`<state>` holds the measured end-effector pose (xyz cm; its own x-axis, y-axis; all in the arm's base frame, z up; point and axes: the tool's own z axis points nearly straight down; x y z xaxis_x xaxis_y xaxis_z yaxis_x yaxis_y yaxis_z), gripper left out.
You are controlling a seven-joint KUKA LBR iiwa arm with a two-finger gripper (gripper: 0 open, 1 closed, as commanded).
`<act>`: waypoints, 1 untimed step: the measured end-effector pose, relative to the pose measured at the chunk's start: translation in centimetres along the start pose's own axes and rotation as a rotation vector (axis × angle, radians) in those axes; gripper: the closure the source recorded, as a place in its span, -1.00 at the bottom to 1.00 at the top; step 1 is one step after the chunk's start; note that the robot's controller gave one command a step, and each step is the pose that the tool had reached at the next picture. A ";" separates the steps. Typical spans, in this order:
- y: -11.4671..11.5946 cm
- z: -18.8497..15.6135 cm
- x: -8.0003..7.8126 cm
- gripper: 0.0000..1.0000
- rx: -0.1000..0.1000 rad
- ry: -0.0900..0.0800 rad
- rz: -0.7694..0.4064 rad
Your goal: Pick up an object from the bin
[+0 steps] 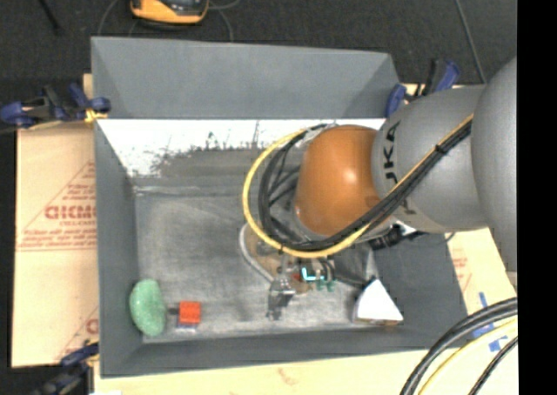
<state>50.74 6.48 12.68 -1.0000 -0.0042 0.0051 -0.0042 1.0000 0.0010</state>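
My gripper (280,296) hangs low over the bin floor, near the front wall and a little right of the middle, under the arm's orange cover. A white wedge-shaped thing (377,303) lies to its right in the front right corner. A small red block (188,313) rests to its left by the front wall. A green rounded lump (148,306) sits just beyond the block in the front left corner. A small teal and green bit (312,277) shows right beside the gripper; whether it is a loose thing or part of the gripper I cannot tell.
The arm and its cables cover the right half of the bin and hide the floor beneath them. Bare grey floor stretches across the left and middle of the bin, behind the red block.
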 end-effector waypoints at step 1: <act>0.0 -0.4 -0.2 -1.00 -0.001 -0.007 0.002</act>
<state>50.94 6.46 13.03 -1.0000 -0.0023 -0.0022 -0.0023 1.0000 0.0016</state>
